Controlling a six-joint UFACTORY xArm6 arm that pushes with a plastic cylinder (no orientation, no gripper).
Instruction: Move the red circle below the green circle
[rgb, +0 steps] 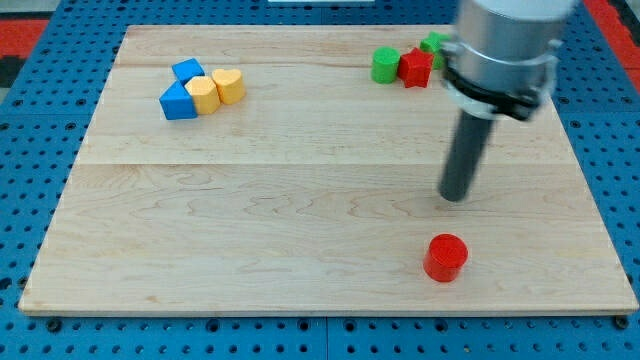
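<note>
No writing shows anywhere. At the upper left of the wooden board (300, 200), two blue blocks (180, 90) touch two yellow blocks (215, 90). At upper right, the green circle (384, 65) touches a red star-like block (416, 68); another green block (434, 44) peeks behind. My tip (455, 197) hangs upright, with no claw, behind the red circle (445, 258) at lower right, apart.

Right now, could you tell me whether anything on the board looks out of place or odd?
Nothing looks damaged or spilled. The red circle sits alone near the view's bottom, far from the green circle at the top, which touches a red block. My tip stands just behind the red circle, apart from it.
</note>
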